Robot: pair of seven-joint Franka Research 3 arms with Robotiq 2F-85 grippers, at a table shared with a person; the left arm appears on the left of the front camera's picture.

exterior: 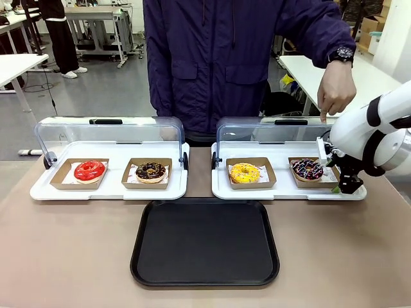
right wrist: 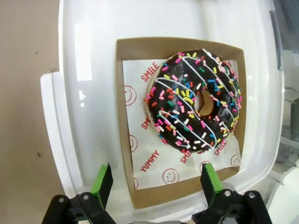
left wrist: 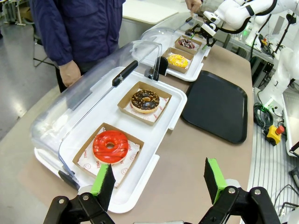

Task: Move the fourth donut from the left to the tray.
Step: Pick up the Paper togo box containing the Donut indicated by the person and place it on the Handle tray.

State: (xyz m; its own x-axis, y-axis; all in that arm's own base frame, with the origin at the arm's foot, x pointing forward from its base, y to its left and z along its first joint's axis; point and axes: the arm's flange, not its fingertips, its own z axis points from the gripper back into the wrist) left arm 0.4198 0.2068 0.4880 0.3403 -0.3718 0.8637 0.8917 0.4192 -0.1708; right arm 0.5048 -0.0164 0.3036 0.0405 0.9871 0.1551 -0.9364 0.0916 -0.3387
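Right jaws, apart, hang at the holder [right wrist: 140, 50] edge beside the fourth donut [exterior: 307, 169], centre right; left jaws apart too. Tray [exterior: 205, 242] lies lower centre.

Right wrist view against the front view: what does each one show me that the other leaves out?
Right wrist view, close up from above: white icing lines across the sprinkled donut, and red SMILE and YUMMY print with smiley faces on its paper.
Front view, wider: the person across the table, the black tray, the red donut, crumbed donut and yellow donut.
Both: the sprinkled donut in its brown holder on a white display tray, with the right hand open close by.
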